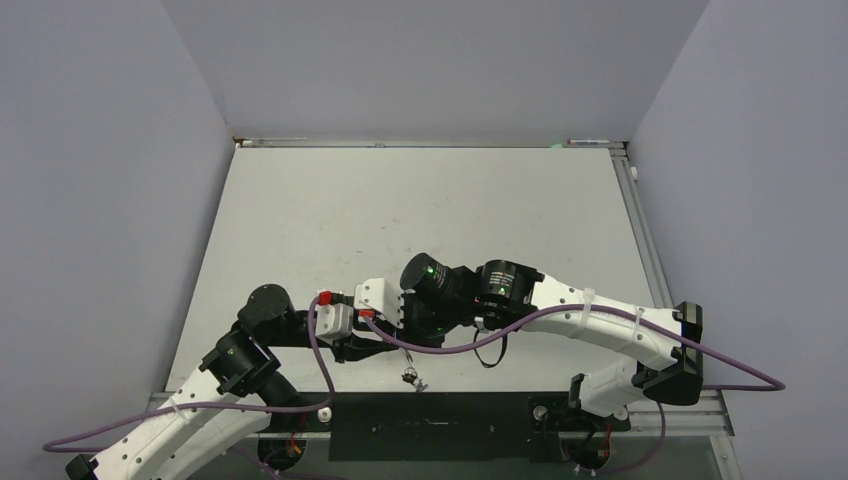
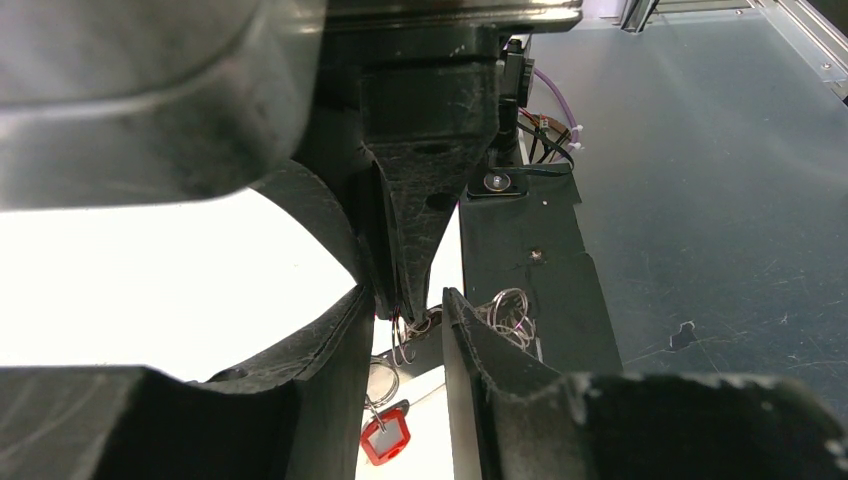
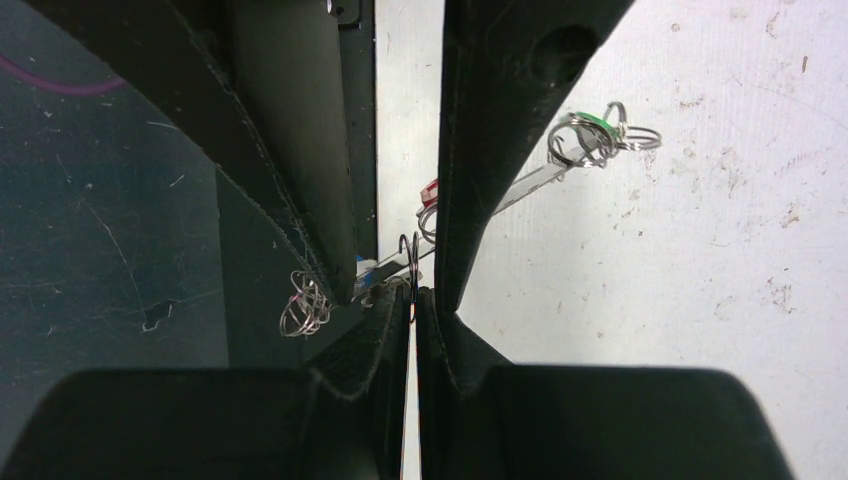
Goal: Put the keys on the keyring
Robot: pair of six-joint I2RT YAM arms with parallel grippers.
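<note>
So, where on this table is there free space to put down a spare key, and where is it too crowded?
Free: the far half of the table, from the back wall down to the arms. Crowded: the near centre, where the left gripper and right gripper meet above the dangling keys, close to the black strip.

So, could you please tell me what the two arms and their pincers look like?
The left arm and the right arm both have white shells with black joints. Purple cables run along them, and white zip ties show on the right arm. The left pincer and the right pincer have black, rough-textured, tapering fingers.
</note>
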